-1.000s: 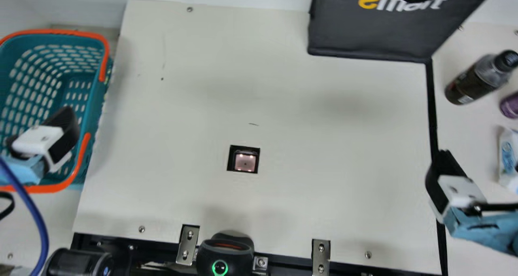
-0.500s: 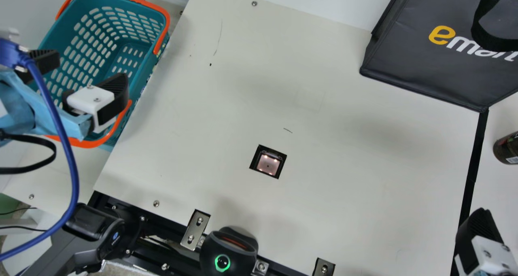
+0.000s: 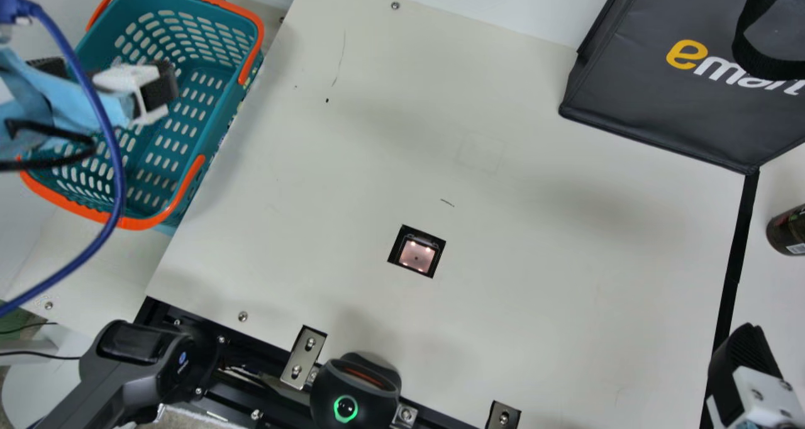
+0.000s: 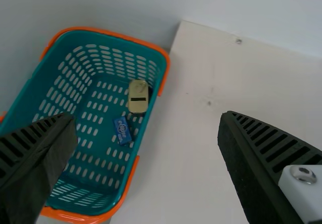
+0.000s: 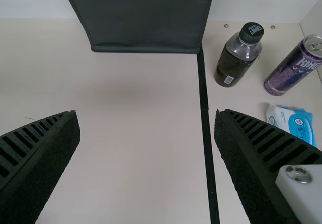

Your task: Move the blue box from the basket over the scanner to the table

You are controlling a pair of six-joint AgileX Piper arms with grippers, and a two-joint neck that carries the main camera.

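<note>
The blue box [image 4: 122, 130] lies on the floor of the teal basket [image 3: 210, 143], towards the side nearest the worktop's [image 3: 534, 303] pale board, just beside a tan object [image 4: 138, 96]. The basket, with its orange handles, stands at the left. The left claw [image 3: 105, 77] hangs over it, open, its ribbed fingers wide apart. The right claw [image 3: 745, 369] is at the near right, also open, above the worktop by the black strip [image 3: 732, 278].

The scanner [image 3: 416, 255] is set into the middle of the board, its small window lit; a black device [image 3: 352, 391] with a green ring sits at the near edge. A black bag [image 3: 666, 102] stands at the far right. Right of the strip are a dark bottle [image 5: 237, 58], a purple can [image 5: 292, 68] and a white and blue packet [image 5: 289, 123].
</note>
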